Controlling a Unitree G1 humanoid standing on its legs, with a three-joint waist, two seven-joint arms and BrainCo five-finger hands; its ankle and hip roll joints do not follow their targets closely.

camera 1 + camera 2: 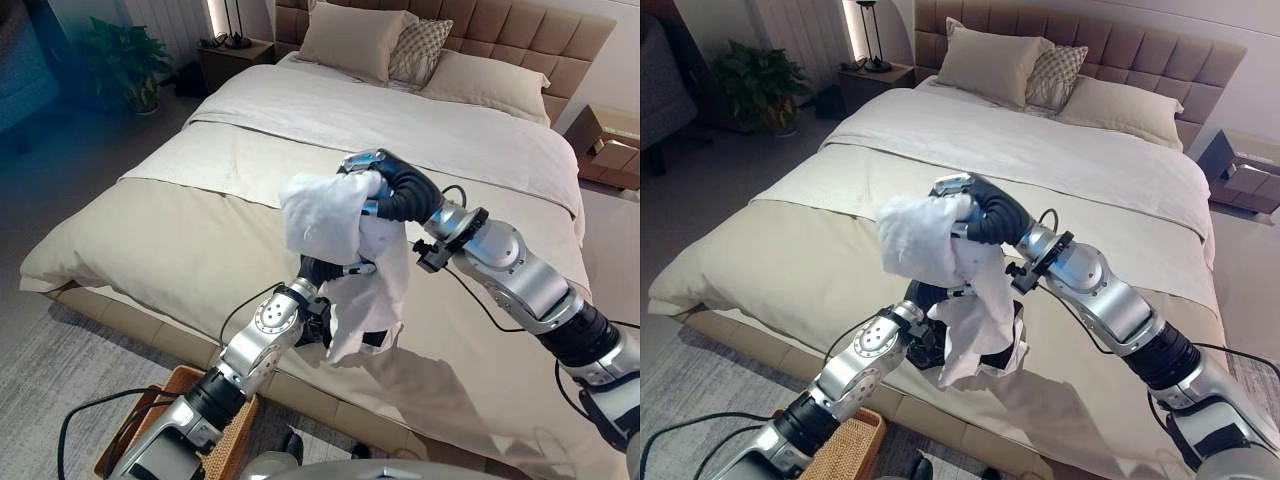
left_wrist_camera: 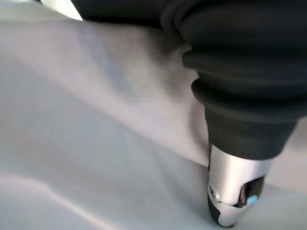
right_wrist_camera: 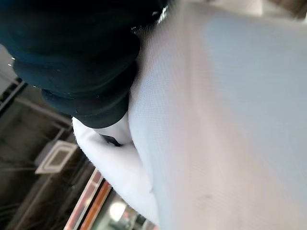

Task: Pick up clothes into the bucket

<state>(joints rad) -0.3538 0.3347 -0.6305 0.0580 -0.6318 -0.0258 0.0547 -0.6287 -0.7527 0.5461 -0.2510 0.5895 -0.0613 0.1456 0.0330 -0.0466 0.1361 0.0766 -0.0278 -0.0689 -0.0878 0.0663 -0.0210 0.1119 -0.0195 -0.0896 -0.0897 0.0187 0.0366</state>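
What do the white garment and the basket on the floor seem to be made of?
The white garment, held up over the bed between the two arms, looks like soft matte cotton-type cloth: it bunches and hangs in limp folds. The basket looks like woven wicker or rattan, tan with a plaited rim; the exact fibre is unclear.

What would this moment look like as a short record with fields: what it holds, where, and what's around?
Held item: white garment, bunched at the top, the rest hanging down
Right hand: at the top of the garment, fingers buried in cloth
Left hand: lower down, mostly wrapped by the hanging cloth
Height: garment lifted above the bed
Bucket: woven basket on the floor by the bed's near edge, under the left arm
Surroundings: pillows at the headboard, plant in the far corner
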